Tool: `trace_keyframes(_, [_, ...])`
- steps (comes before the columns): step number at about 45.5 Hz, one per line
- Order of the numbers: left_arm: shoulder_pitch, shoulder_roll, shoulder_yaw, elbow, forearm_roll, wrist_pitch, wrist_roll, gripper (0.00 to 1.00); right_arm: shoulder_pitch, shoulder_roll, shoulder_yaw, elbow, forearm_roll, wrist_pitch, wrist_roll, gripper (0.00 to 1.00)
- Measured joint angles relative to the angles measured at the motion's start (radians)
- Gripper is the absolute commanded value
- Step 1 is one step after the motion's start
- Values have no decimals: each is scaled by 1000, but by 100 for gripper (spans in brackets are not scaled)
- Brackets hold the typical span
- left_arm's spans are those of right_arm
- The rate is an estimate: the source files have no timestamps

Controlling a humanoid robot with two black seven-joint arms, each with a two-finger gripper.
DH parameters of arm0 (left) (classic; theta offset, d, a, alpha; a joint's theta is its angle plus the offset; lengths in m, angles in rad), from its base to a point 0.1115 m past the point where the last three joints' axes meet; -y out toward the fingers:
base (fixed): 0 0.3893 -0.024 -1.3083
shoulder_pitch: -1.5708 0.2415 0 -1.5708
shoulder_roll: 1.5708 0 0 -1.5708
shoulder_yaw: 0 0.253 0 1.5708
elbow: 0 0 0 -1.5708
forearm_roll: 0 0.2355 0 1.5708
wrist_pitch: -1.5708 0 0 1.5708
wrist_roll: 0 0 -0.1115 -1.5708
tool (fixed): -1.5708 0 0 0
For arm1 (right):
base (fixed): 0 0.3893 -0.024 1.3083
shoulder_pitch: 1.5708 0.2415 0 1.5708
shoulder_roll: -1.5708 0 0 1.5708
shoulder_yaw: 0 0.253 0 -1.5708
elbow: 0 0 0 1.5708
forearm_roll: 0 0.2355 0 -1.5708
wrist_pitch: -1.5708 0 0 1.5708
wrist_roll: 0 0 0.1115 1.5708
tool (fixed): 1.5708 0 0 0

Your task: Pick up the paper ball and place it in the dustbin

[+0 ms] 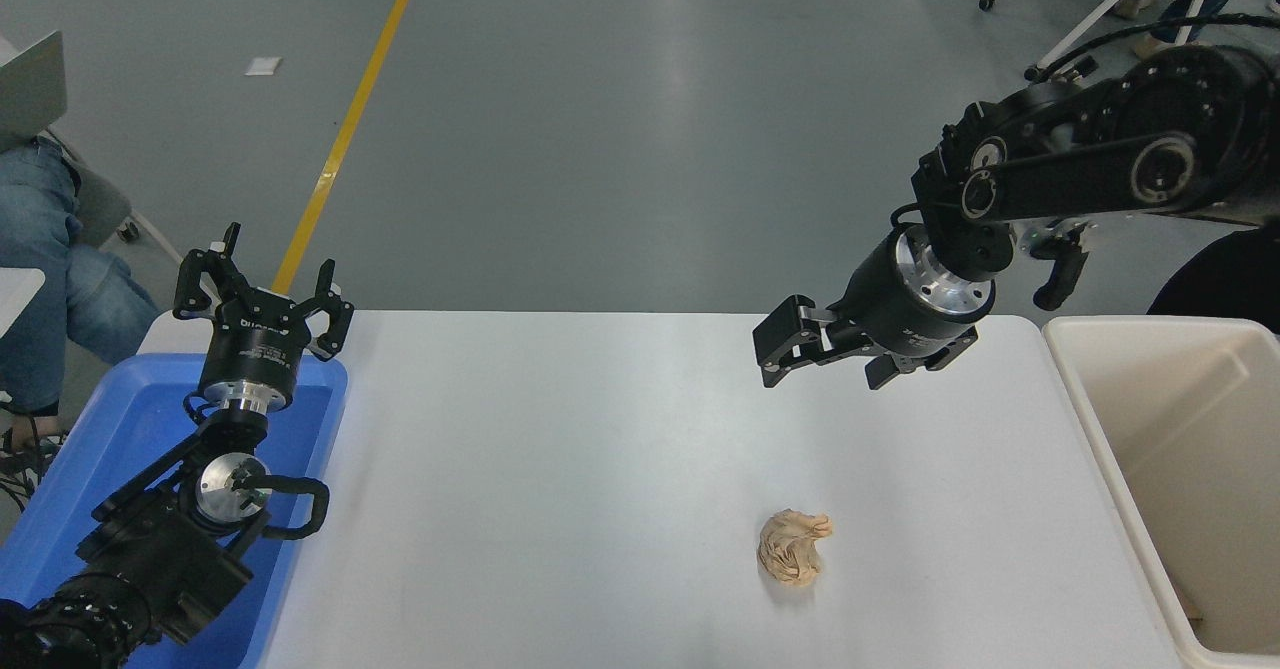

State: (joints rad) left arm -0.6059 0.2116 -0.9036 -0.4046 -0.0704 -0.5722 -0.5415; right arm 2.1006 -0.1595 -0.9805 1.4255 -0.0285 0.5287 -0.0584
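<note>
Lying untouched near the table's front, the crumpled tan paper ball (pixel 793 546) awaits pickup; the black right gripper (pixel 822 359) hovers beyond it, jaws wide, the cream-white plastic dustbin (pixel 1090 419) at right.

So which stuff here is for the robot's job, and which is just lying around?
For the job:
paper ball
dustbin
right hand, open, up over the table

Just there:
blue tray
left hand, parked over the tray
white table
</note>
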Motion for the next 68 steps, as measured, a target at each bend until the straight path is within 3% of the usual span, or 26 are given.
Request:
trace_keyframes(56, [0, 0, 0, 0, 0, 0, 0, 99, -397, 152, 187, -403, 37, -11, -2, 100])
trace_keyframes(62, [0, 0, 0, 0, 0, 0, 0, 99, -433, 156, 184, -435, 15, -20, -13, 100])
trace_keyframes(68, [0, 0, 0, 0, 0, 0, 0, 99, -468, 158, 182, -462, -9, -36, -52, 100])
